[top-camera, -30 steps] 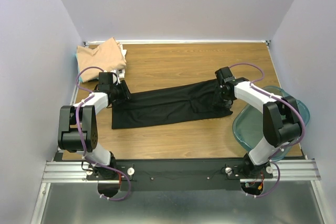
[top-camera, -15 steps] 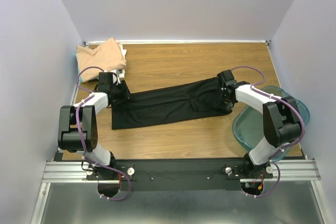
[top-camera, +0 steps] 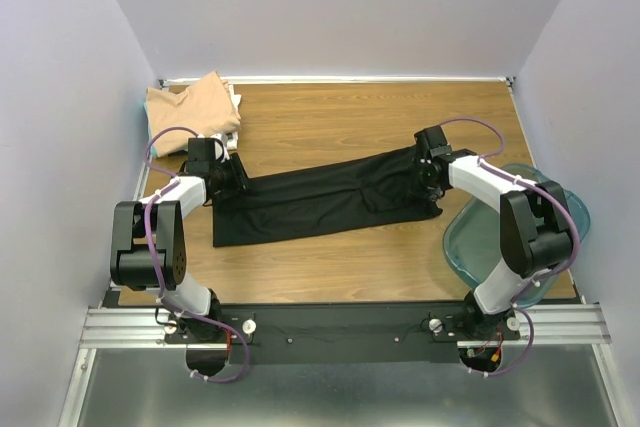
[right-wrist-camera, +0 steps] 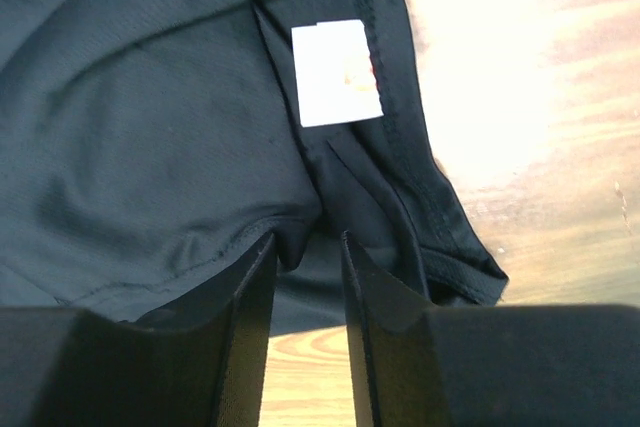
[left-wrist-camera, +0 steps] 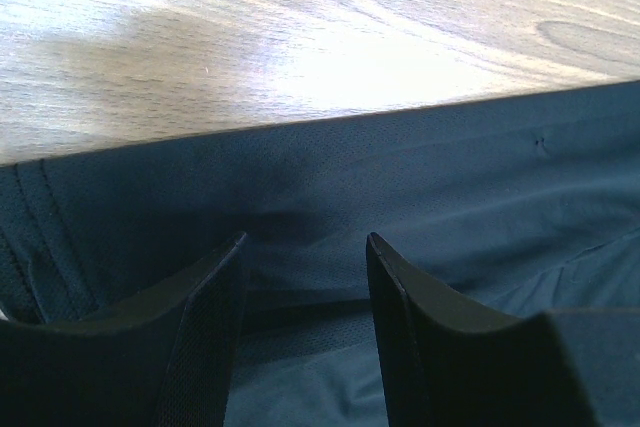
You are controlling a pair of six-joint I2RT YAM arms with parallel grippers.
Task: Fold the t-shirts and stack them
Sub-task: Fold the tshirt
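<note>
A: Progress, left to right?

B: Tan t-shirt (top-camera: 190, 107) sits folded at the far-left corner of the tabletop (top-camera: 350, 117), with a pale edge under it. Left end effector (left-wrist-camera: 305, 247) is released, jaws apart over the black t-shirt (top-camera: 320, 202).

A: And the black one?

B: Mid-tabletop, only a long band, unstacked. Right end effector (right-wrist-camera: 307, 242) is closing on a tuck at its right end, near the white tag (right-wrist-camera: 337, 72). Cross-folds and stacking are left, I'd judge.

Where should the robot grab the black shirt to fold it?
Grip the black t-shirt at its two short ends, coming from above. It lies flat in a long band, so pinching the edge seam near the white tag probably works best.
</note>
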